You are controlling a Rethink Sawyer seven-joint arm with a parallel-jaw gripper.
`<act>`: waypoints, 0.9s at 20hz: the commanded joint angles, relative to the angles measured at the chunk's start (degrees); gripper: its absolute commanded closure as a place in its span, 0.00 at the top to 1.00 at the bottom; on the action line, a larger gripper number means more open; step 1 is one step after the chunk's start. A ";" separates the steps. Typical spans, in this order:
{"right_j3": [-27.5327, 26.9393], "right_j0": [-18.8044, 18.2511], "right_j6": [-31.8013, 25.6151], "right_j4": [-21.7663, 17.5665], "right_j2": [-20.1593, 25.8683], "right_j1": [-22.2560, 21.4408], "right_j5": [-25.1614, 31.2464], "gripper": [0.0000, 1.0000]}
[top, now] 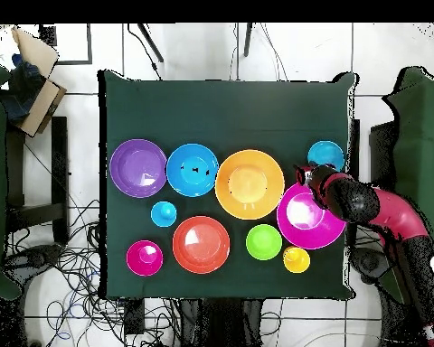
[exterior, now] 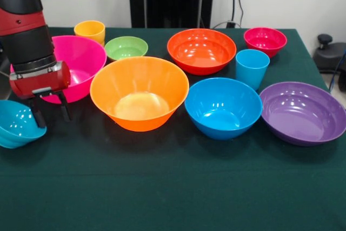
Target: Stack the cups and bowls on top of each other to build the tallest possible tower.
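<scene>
My gripper (exterior: 51,113) hangs at the table's left end, open, its two black fingers (exterior: 38,116) straddling the right rim of the small teal bowl (exterior: 17,124), which sits tilted. From above, the gripper (top: 306,173) is between the teal bowl (top: 326,154) and the large pink bowl (top: 309,215). The large orange bowl (exterior: 139,91) stands empty mid-table. Separate on the cloth are the blue bowl (exterior: 223,106), purple bowl (exterior: 303,112), red-orange bowl (exterior: 201,50), green bowl (exterior: 126,47), magenta bowl (exterior: 265,40), pink bowl (exterior: 81,60), the yellow-orange cup (exterior: 90,30) and the light blue cup (exterior: 252,67). Nothing is stacked.
A dark green cloth (exterior: 173,187) covers the table, with bare cloth along its front edge. The arm's red and black wrist (exterior: 32,52) rises just in front of the pink bowl. Cables and chairs surround the table (top: 221,108) on the floor.
</scene>
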 commanded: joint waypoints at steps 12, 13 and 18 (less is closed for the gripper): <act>-7.80 0.94 -24.99 -2.33 2.47 -0.88 10.91 1.00; -8.09 0.86 -25.43 -2.36 2.65 -0.79 11.26 1.00; -8.17 0.85 -25.47 -2.67 3.01 -1.15 11.74 1.00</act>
